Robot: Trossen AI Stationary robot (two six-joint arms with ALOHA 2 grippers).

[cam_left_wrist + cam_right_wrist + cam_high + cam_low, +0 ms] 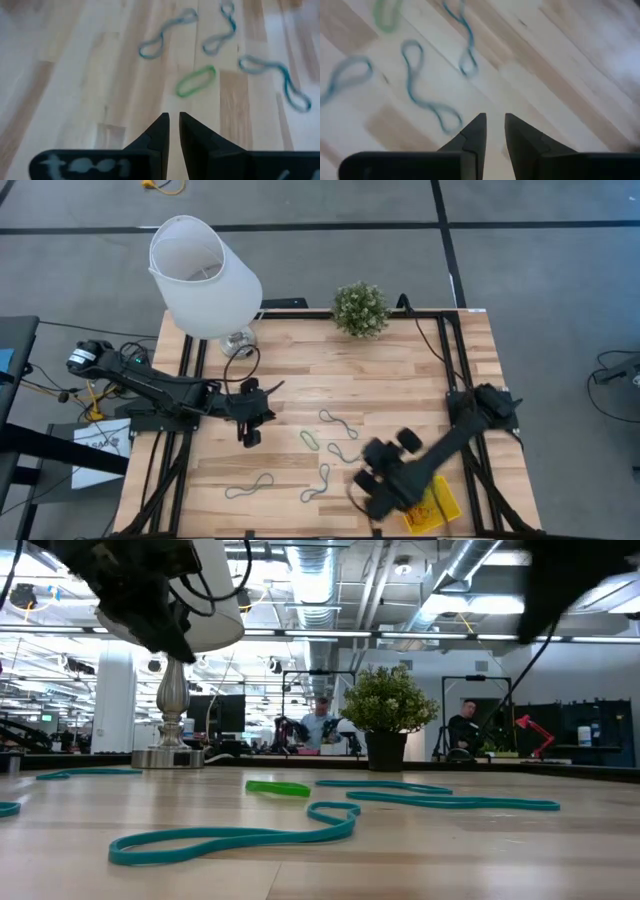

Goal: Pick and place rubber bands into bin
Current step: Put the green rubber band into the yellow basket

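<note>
Several grey-blue rubber bands (338,422) (318,485) (250,487) and one green rubber band (310,440) lie flat on the wooden table (300,380). The yellow bin (438,506) sits at the near right, half hidden under my right arm. My right gripper (362,485) (495,117) hovers just left of the bin above bare wood, open by a narrow gap, with nothing between its fingers; blue bands (427,95) lie ahead of it. My left gripper (250,432) (173,117) hangs left of the bands, its fingers almost together and empty, the green band (196,81) ahead.
A lamp with a big white shade (205,275) stands at the far left and a small potted plant (360,308) at the far middle. Black cables (240,365) run by the lamp's foot. Bare wood lies at the table's far right. People (320,725) sit in the room behind.
</note>
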